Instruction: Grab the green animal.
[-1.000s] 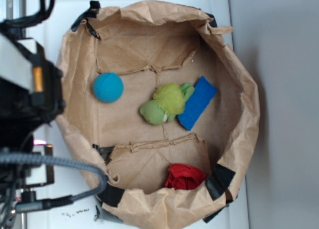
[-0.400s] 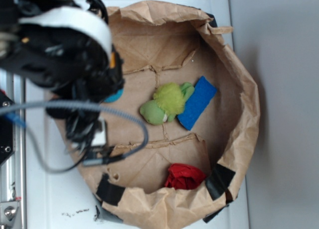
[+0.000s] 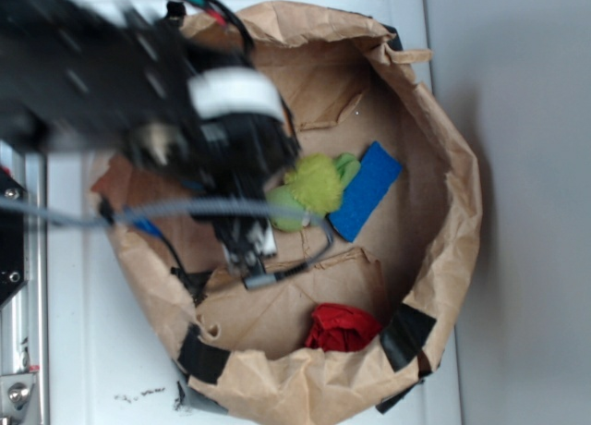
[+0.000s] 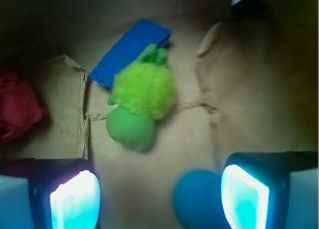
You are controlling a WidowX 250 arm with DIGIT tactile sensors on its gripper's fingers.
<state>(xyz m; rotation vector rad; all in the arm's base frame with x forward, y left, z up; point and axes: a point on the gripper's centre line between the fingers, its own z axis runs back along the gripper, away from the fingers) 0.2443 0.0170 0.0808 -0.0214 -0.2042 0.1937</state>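
The green animal [image 3: 312,188] lies in the middle of the open paper bag [image 3: 460,212], its fuzzy lime body [image 4: 145,89] beyond its smooth pale-green head [image 4: 129,130]. My gripper [image 4: 159,198] is open above the bag floor, short of the head, with nothing held between its fingers [image 4: 75,201]. In the wrist view the teal ball [image 4: 197,200] sits just inside the right finger [image 4: 244,196]. In the exterior view the blurred arm [image 3: 222,139] covers the bag's left half and hides the ball and the fingertips.
A flat blue block [image 3: 366,191] lies against the animal's far side [image 4: 130,49]. A crumpled red cloth [image 3: 342,328] sits on a folded flap [image 3: 277,305] at the bag's edge. Tall crumpled paper walls ring the bag's floor.
The arm has swung in from the left over the bag toward the green animal and now covers the teal ball. The toys have not moved.
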